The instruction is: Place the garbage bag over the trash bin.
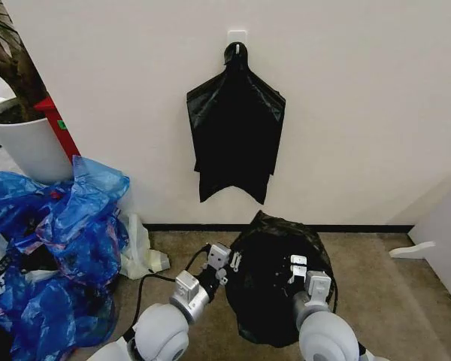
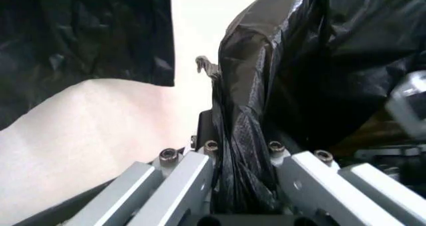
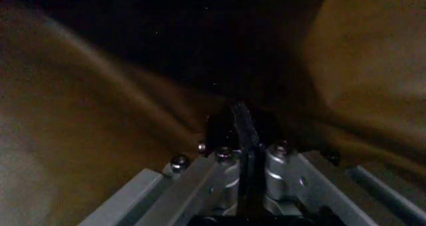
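Observation:
The garbage bag [image 1: 274,282], glossy black and wrinkled, is held up above the carpet right in front of me. My left gripper [image 1: 227,263] is at its left side. In the left wrist view that gripper [image 2: 241,148] is shut on a bunched fold of the black film [image 2: 293,61]. My right gripper [image 1: 298,269] is pressed into the bag's right side. In the right wrist view it [image 3: 245,136] is shut on a thin edge of the film, with dark film [image 3: 166,36] all around. The trash bin is hidden.
A flat black bundle [image 1: 235,135] hangs from a hook on the white wall behind. Crumpled blue plastic bags [image 1: 60,233] pile up on the left beside a white plant pot [image 1: 26,147]. A pale bag [image 1: 139,252] lies by the skirting. A white object [image 1: 412,250] sits at the right.

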Controlling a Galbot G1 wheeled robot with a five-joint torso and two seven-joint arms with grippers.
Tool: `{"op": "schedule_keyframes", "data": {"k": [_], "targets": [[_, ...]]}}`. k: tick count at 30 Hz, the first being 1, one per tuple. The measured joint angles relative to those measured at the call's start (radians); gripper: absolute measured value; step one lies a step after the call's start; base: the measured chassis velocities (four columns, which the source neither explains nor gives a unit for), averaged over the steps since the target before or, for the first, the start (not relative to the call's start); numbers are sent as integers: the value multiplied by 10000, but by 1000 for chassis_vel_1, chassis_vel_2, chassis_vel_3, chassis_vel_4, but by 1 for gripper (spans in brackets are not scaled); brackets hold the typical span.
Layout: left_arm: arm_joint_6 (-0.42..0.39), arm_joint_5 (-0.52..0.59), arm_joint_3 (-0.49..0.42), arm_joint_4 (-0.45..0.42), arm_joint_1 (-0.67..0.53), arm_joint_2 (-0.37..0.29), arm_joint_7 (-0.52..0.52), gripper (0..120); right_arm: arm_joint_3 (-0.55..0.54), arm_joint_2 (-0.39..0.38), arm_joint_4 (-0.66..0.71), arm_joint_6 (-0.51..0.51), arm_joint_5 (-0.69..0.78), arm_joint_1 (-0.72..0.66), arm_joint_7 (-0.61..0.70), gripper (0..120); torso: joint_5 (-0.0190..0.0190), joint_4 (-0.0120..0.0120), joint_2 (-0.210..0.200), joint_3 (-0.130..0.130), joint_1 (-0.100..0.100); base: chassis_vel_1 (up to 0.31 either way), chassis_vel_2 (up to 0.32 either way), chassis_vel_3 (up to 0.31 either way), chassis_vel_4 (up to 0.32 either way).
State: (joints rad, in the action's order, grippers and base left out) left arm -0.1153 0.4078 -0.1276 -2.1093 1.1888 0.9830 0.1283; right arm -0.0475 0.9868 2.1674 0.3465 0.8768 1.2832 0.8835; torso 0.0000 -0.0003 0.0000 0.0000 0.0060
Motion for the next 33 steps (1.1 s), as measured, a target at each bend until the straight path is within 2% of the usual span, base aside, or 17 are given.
{"op": "schedule_keyframes", "data": {"k": [10, 18, 33], "targets": [[-7, -21, -278, -160, -30, -128, -380, 1, 321, 162, -672, -140, 23, -45, 277, 0, 0, -1, 0, 0, 0, 0, 0, 0, 0], [-19, -181, -488, -219, 17, -8, -520, 1, 137, 336, -988, -142, 217, -293, 503, 0, 0, 0, 0, 0, 0, 0, 0, 0, 0], [-75, -252, -268, -825, 517, -240, -770, 1, 296, 431, -1667, -216, 103, -635, 345, 0, 0, 0, 0, 0, 0, 0, 0, 0, 0]]}}
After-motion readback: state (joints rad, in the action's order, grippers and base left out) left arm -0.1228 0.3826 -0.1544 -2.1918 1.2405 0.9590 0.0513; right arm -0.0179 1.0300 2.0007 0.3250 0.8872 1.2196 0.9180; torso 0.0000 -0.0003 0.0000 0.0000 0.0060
